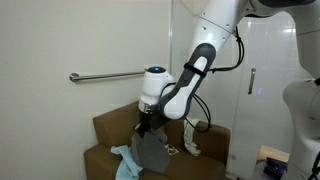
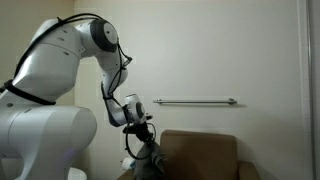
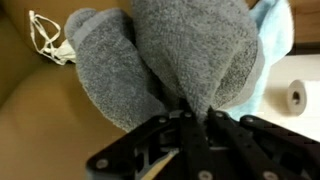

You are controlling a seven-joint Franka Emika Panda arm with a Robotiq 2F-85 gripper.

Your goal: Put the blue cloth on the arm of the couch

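My gripper (image 1: pixel 148 126) hangs over the seat of the brown couch (image 1: pixel 118 122), shut on a bunched grey cloth (image 1: pixel 152 150) that dangles from its tips. In the wrist view the grey cloth (image 3: pixel 170 50) fills the picture above the gripper (image 3: pixel 195 108). A light blue cloth (image 1: pixel 127 162) lies on the seat beside and under the grey one, and its edge (image 3: pixel 276 40) shows behind it. The arm of the couch (image 1: pixel 212 150) is broad and brown, to the side of the gripper. In an exterior view the gripper (image 2: pixel 140 140) holds the grey cloth (image 2: pixel 150 160) in front of the couch (image 2: pixel 205 150).
A white cable (image 1: pixel 190 143) lies on the couch seat, and the white cable (image 3: pixel 45 40) also shows in the wrist view. A metal grab bar (image 1: pixel 105 76) runs along the wall behind. A glass door (image 1: pixel 255 95) stands beside the couch. A white roll (image 3: pixel 295 95) lies on the floor.
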